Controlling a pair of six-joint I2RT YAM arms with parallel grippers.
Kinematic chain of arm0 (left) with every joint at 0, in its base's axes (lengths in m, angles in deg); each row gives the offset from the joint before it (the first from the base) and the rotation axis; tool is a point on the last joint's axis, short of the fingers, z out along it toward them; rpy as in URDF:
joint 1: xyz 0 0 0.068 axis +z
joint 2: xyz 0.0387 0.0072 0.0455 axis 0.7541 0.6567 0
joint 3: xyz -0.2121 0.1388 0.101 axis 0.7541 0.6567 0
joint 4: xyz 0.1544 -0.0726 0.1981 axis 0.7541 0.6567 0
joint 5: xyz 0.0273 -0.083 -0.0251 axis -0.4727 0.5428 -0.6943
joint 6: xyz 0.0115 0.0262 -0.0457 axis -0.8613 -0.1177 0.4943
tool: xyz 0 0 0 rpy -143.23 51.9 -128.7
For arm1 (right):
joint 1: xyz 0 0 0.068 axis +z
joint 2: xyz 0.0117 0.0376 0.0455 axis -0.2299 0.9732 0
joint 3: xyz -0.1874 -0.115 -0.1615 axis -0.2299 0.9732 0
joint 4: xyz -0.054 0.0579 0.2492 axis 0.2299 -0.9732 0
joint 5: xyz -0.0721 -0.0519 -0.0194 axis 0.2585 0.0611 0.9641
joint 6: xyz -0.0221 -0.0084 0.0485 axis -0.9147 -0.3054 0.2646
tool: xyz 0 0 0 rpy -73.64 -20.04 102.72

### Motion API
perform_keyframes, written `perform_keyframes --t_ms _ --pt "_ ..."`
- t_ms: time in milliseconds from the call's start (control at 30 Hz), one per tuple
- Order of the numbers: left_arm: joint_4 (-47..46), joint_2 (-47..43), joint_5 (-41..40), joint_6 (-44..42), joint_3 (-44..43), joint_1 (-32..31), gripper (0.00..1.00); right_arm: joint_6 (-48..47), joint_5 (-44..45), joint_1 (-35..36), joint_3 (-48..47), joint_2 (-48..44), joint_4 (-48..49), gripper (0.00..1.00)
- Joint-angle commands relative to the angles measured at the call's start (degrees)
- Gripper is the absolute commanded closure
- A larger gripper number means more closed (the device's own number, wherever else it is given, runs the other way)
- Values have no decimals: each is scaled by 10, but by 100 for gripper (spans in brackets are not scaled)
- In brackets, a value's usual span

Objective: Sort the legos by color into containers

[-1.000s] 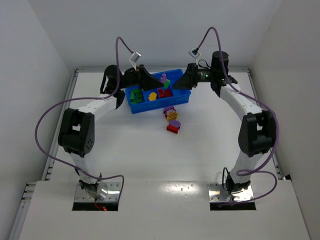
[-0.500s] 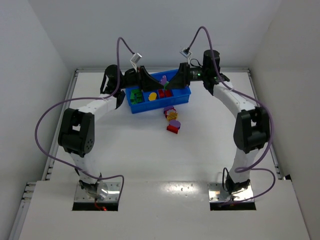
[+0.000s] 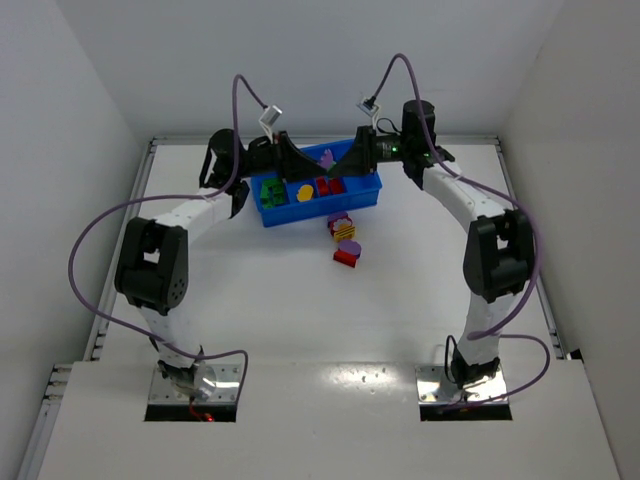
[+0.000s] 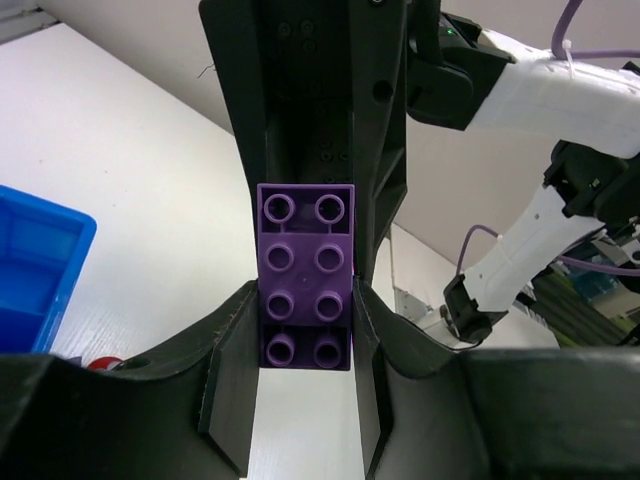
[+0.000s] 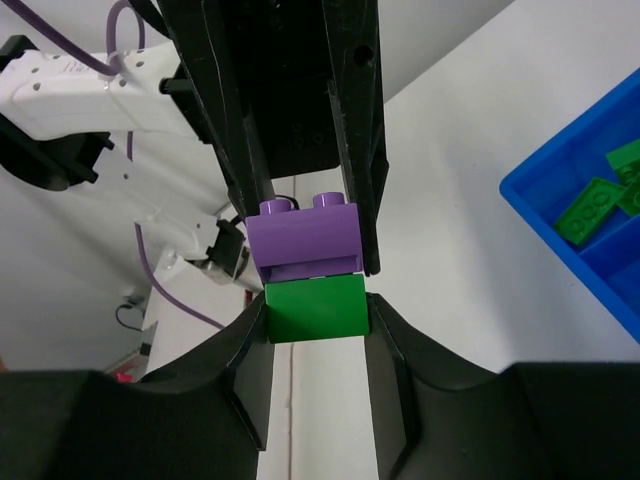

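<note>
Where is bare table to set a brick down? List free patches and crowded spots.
Free: the wide table between the left arm and right arm, nearer than the loose bricks. Crowded: over the blue tray, where the left gripper, on a purple brick, and right gripper, on a green brick, meet, and just in front of it around those bricks.

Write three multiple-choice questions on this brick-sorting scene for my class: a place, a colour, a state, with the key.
1. Where do the loose bricks lie? A nearer the arm bases than the blue tray; B behind it; C left of it.
2. The left gripper grips a studded brick coloured: A red; B purple; C yellow.
3. The right gripper is: A wide open; B shut on nothing; C shut on a green brick.
Key: A, the top view shows them there; B, purple shows between its fingers; C, its fingers press the green brick's sides.
</note>
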Motion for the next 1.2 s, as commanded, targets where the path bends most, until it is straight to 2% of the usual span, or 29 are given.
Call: perform_keyframes --t_ms 0,33,100,133,167,200,300,367,500,633,833,1000,1167 --pt "-23 -44 -11 -17 13 10 87 -33 7 -5 -7 -22 3 99" --pt "-23 -49 -18 -17 20 17 87 -49 7 -12 -1 -27 -31 99" --pt "9 -62 -33 -53 20 45 87 -138 7 -18 -1 -44 -94 99" --pt "58 -79 -63 -99 20 67 87 -196 23 -18 -1 -49 -157 100" --pt "58 -79 -63 -122 20 79 87 -197 23 -18 -1 -49 -180 100" --pt "94 -93 -80 -143 14 90 87 -236 29 -18 -1 -57 -200 100" --pt "163 -110 -118 -210 -10 139 88 -262 45 -18 -18 -57 -227 100" --pt "189 -131 -148 -223 -10 162 88 -274 76 -7 -42 -30 -251 100" --pt "294 -188 -241 -317 -5 182 88 -269 152 45 -155 46 -260 100" --pt "396 -236 -315 -342 4 182 88 -238 281 92 -261 141 -260 100" --pt "439 -287 -340 -373 41 182 88 -238 429 142 -341 235 -254 100" --pt "445 -309 -345 -373 70 182 88 -256 483 172 -400 309 -249 100" --pt "450 -309 -340 -373 70 182 88 -256 558 189 -413 344 -242 99"
